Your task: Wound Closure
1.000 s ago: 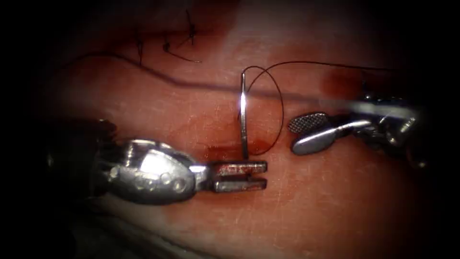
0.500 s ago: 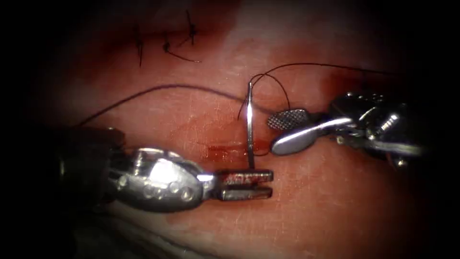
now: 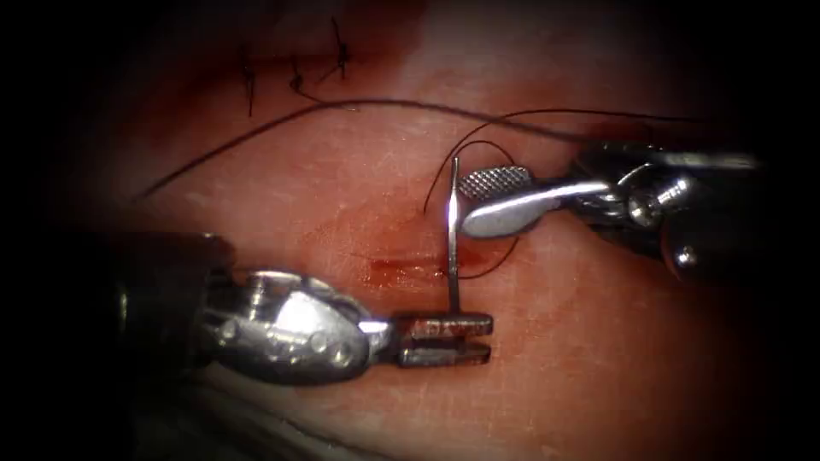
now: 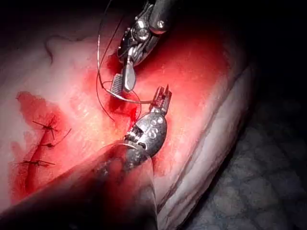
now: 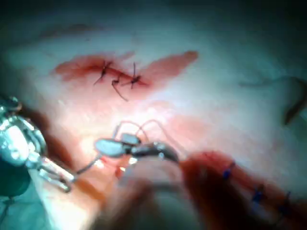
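Tissue (image 3: 598, 341): left tool (image 3: 446, 338) grips needle (image 3: 452, 230); right tool (image 3: 491, 198) open beside it

A dark mat (image 4: 268, 187) with a faint net-like pattern lies beside the left pincer (image 4: 162, 95), out past the pale cut edge of the tissue (image 4: 225, 143) and on the far side of that pincer from the other tool. Behind the right pincer (image 5: 112, 146), back toward its own shaft, a row of small blue marks (image 5: 259, 194) sits on a red strip of the tissue. They may be blue stitches, but they are too blurred to tell.
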Available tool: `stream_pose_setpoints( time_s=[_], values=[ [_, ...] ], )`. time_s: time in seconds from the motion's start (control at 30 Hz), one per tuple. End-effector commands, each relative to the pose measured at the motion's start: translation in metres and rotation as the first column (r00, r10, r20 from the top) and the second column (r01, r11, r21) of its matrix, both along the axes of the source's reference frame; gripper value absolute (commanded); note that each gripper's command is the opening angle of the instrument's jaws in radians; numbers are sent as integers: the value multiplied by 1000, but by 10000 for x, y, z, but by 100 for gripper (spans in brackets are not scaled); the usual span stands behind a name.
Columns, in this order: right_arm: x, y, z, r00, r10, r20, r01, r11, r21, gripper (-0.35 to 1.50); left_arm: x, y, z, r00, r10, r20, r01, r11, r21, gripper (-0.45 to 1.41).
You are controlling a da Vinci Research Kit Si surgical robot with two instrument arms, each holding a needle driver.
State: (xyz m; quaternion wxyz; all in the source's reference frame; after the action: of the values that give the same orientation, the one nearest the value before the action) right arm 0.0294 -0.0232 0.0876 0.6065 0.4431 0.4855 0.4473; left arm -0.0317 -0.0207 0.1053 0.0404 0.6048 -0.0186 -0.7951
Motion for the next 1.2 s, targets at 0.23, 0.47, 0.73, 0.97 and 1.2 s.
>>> stream_pose_setpoints(
  time_s=[0.23,0.47,0.73,0.97,1.2],
  values=[
    [13,-9,7,1000,15,-13,-15,998,56,54,-5,-5,7,1000,3,-5,-3,1000,-5,-45],
    [20,-17,9,1000,23,-10,-22,995,92,37,-6,-5,8,1000,8,-9,-8,1000,-10,-45],
    [20,-23,13,1000,24,-4,-23,993,116,14,-6,-5,8,1000,10,-9,-10,1000,-16,-45],
    [20,-28,13,1000,13,-9,-12,989,145,-10,-6,-5,8,1000,10,-9,-10,1000,-16,-45],
    [21,-31,11,999,-4,-43,11,987,162,-35,-6,-5,8,1000,13,-14,-13,1000,-15,-45]
  ],
)
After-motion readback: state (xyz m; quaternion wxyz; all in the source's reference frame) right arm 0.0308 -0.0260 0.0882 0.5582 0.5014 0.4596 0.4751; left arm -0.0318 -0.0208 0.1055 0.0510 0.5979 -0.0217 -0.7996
